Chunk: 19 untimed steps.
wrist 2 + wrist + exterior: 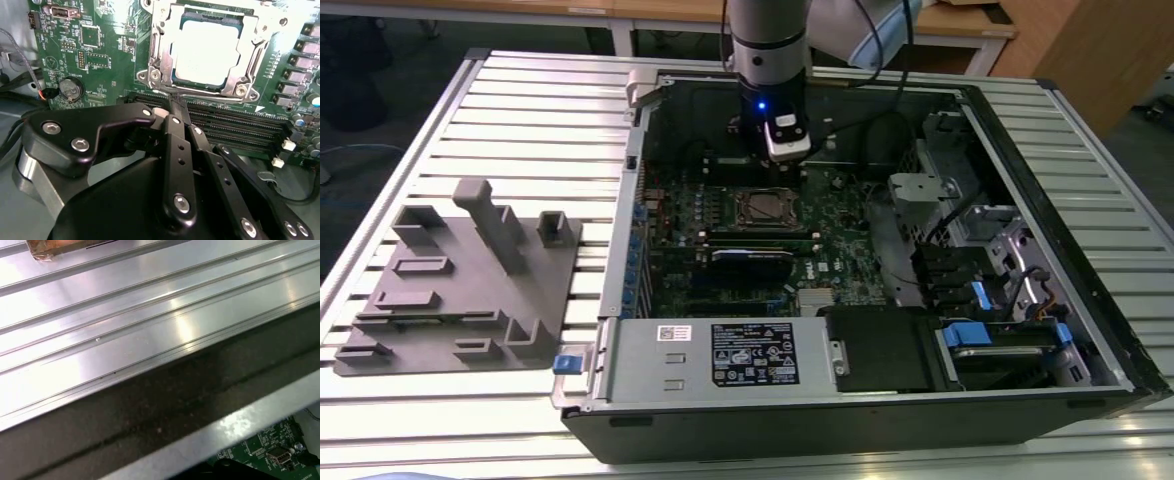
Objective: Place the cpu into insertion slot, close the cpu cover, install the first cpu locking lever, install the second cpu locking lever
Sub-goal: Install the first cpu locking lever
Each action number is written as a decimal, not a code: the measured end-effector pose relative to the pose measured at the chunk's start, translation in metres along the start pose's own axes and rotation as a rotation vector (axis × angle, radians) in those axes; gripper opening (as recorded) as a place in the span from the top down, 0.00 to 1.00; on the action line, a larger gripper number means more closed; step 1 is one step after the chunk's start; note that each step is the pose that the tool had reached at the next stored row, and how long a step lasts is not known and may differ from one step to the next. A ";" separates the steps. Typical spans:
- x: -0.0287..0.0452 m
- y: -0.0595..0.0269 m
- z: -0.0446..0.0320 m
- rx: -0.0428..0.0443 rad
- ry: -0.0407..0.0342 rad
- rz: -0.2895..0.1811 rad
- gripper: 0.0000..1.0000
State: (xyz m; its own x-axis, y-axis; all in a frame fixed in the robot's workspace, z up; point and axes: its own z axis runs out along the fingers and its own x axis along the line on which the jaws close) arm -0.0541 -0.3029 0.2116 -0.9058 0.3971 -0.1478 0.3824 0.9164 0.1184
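In the second wrist view the cpu [207,50], a flat silver square, lies in the insertion slot [765,207] on the green board. The silvery cpu cover [161,45] lies flat around it as a frame. My gripper [174,106] has its black fingers [176,150] drawn together to a point, shut with nothing seen between them. The tip is at the frame's edge on the side of the long black card connectors [240,131]. Seen from the exterior view, the gripper [781,160] hangs inside the open computer case, just behind the slot.
The case [1067,390] lies open on a slatted metal table [125,315]. Drive bays and cables [987,290] fill the exterior view's right. A grey fixture block [454,280] stands on the table at that view's left. A round battery [70,89] sits on the board.
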 end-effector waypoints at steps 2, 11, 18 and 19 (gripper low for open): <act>0.0000 0.0000 -0.0001 -0.0002 0.0002 0.000 0.89; 0.0000 0.0000 0.0004 0.0135 0.0224 0.001 0.89; 0.0000 0.0000 0.0005 0.0201 0.0329 -0.001 0.89; 0.0000 0.0001 0.0006 0.0224 0.0327 -0.006 0.89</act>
State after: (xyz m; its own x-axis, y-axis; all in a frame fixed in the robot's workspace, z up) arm -0.0540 -0.3028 0.2111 -0.9135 0.3898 -0.1162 0.3804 0.9199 0.0955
